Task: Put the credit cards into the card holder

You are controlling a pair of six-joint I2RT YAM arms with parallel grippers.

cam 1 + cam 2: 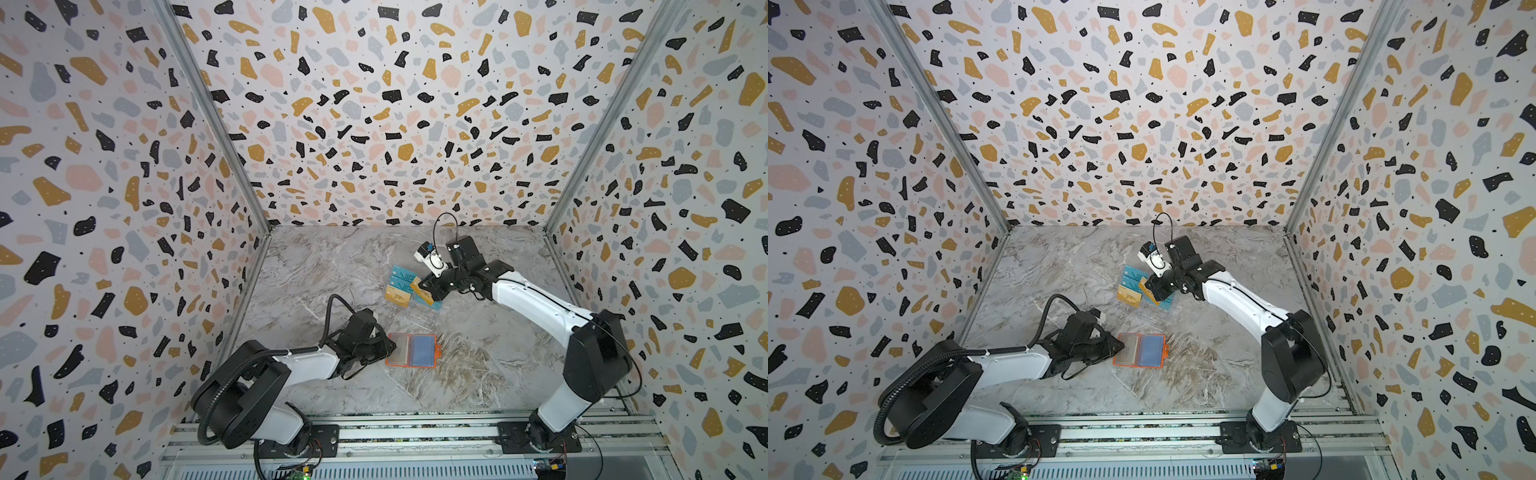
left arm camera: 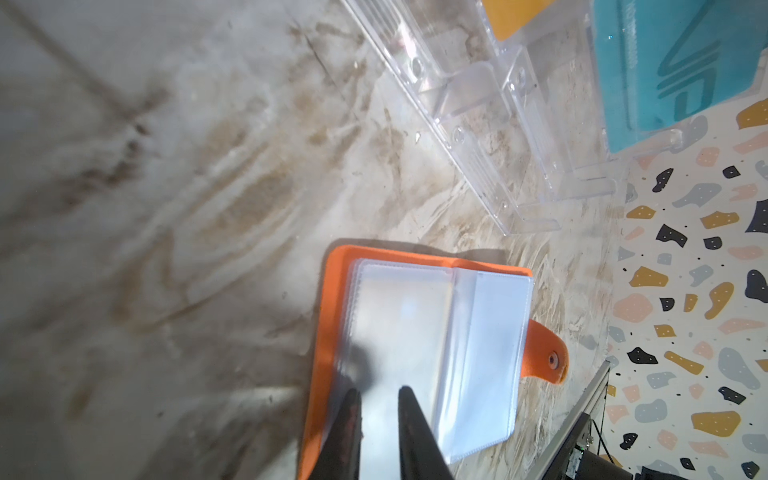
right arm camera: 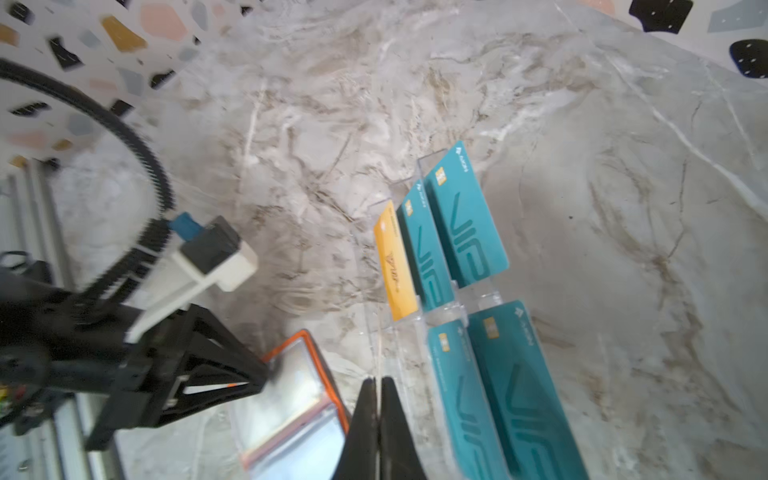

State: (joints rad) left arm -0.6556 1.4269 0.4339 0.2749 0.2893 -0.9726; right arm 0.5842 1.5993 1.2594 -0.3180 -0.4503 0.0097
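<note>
— Orange holder (image 1: 411, 350): where?
— Lying open, in front of the clear stand (image 2: 478, 124). Left gripper (image 2: 379, 392) is at its sleeve, jaws slightly apart, pinching nothing I can see.
— Cards (image 3: 465, 216)?
— Upright in the stand. Right gripper (image 3: 377, 380) is closed above them; whether it grips one, I cannot tell.

The white-and-black left arm (image 1: 309, 359) is lying low, reaching toward the middle. Its black two-fingered left gripper (image 1: 390, 345) is slanting down toward the surface, and its tapered fingers (image 2: 353, 419) are standing slightly apart. The white-and-black right arm (image 1: 540, 307) is stretching far forward and angling its wrist down. The black right gripper (image 3: 378, 382) is pressing its fingers together.
</note>
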